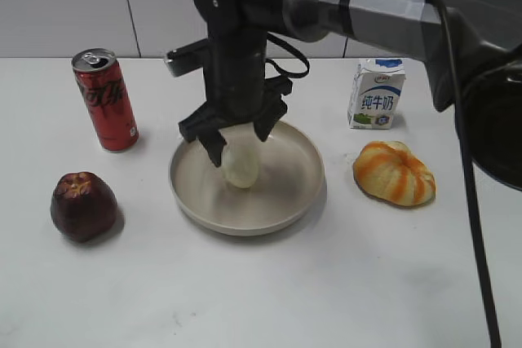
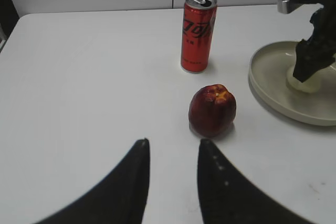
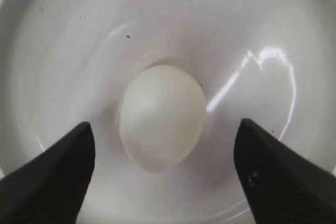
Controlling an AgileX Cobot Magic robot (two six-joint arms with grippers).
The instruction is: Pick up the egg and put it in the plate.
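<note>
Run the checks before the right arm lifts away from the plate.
1. Egg is inside the plate: ok; it lies on the plate's floor.
2. Right gripper has let go: ok; the jaws stand wide, with a gap on each side of the egg.
3. Egg is at rest: cannot tell from one moment.
4. Straight path up is free: ok; nothing shows above the plate but the arm itself.
5. Left gripper is out of the way: ok; it is open over bare table, near the apple.
6. Can and carton are upright and apart from the plate: ok.
</note>
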